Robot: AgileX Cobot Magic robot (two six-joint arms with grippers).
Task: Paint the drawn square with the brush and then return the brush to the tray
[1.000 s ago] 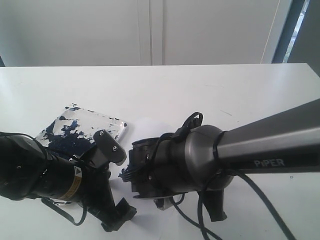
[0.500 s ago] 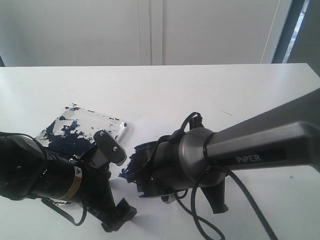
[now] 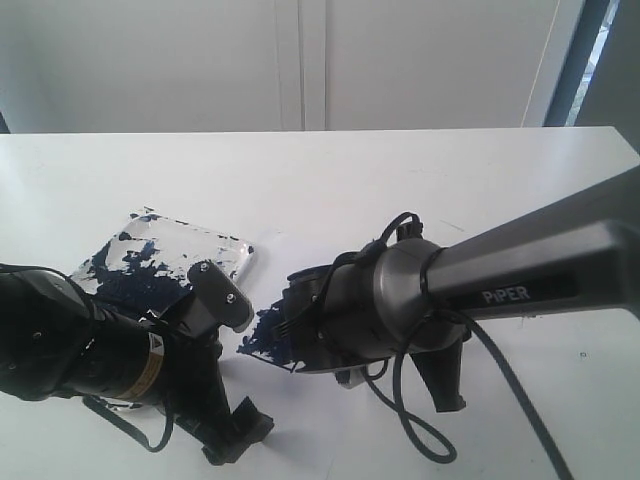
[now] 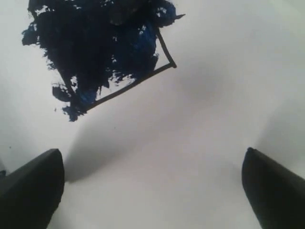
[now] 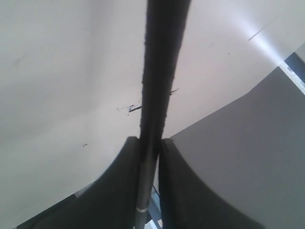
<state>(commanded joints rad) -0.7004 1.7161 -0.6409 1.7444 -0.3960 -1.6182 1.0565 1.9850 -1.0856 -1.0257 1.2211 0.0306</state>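
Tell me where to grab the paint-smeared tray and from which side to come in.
Likely the far rim of the tray, pinched from above on the far side. It lies flat and shallow, so only the thin rim offers a hold; the left arm covers its near side, and paint blotches its floor.

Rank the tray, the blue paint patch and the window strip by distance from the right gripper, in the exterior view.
1. blue paint patch, just beside the right gripper.
2. tray, farther left.
3. window strip, far upper right.
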